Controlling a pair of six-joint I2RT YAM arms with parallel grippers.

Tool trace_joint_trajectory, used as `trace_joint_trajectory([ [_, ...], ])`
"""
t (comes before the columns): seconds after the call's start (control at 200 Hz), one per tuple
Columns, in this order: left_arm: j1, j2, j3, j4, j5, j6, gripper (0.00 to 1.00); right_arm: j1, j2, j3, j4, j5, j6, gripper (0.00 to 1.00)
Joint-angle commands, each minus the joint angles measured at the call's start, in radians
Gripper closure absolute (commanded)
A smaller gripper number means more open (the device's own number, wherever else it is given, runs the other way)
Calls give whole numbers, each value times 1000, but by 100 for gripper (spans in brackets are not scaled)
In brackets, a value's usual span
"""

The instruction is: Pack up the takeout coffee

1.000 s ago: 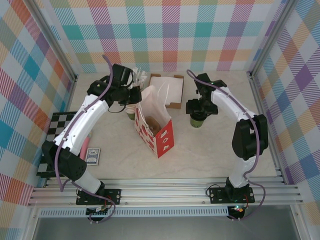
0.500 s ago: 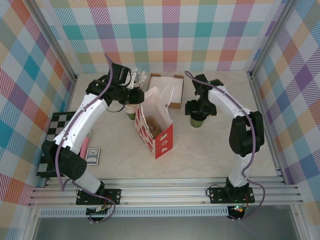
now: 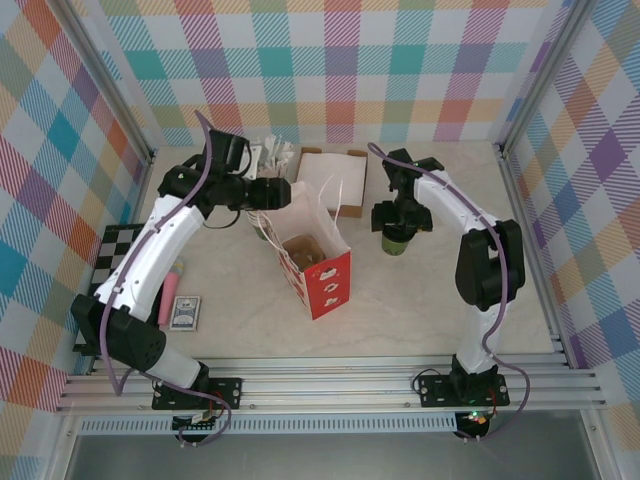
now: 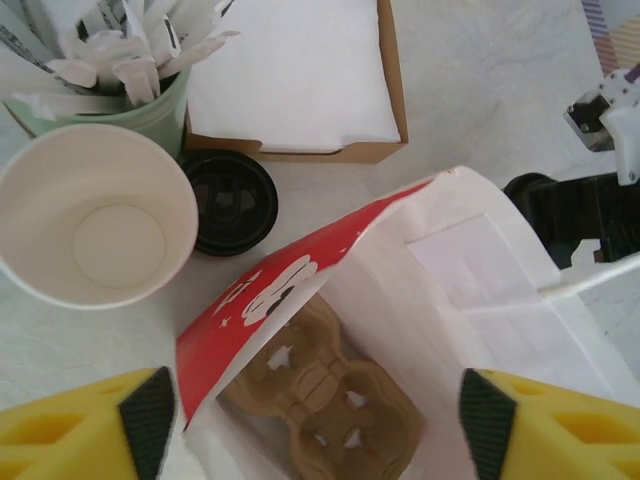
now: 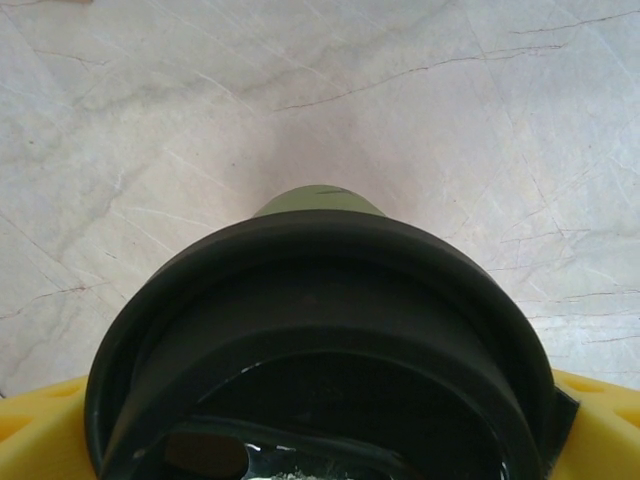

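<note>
Nearest us, a card deck (image 3: 184, 312). Mid-bench (image 3: 420, 310), the red-white bag (image 3: 320, 275) is open with a cardboard carrier (image 4: 320, 400) inside. Left claw (image 3: 278, 194) is spread wide over its mouth, holding nothing. Right of the bag, well apart, the takeout coffee (image 3: 397, 243) stands on the bench. We see the right claw (image 3: 398, 222) wide, straddling its lid. Behind: cream cup (image 4: 95, 228), loose lid (image 4: 232, 202), packet cup (image 4: 150, 115), napkin box (image 4: 320, 153).

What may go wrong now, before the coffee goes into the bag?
1. The right end effector straddles the dark-green paper cup with the round black plastic lid near its top. Closing on the lid might pop it off or squeeze the cup.
2. The left end effector is open above the red-and-white paper bag and grips nothing, so the cup might catch the rim and tip the unheld bag.
</note>
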Motion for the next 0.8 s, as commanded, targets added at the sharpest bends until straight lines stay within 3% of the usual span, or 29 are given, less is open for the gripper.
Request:
trace_joint_trajectory([
  [0.0, 12, -48, -31, 34, -26, 3, 14, 18, 28, 38, -63, 34, -14, 4],
  [0.1, 14, -64, -49, 50, -32, 0, 4, 25, 37, 53, -77, 45, -19, 3],
  [0.21, 17, -79, -61, 60, -47, -3, 0, 29, 40, 60, -79, 53, -17, 2],
  [0.595, 38, -115, -99, 86, -82, -25, 0, 29, 15, 56, -71, 59, -30, 17],
  [0.795, 61, -149, -129, 110, -147, -52, 0, 29, -29, 30, -54, 58, -51, 18],
])
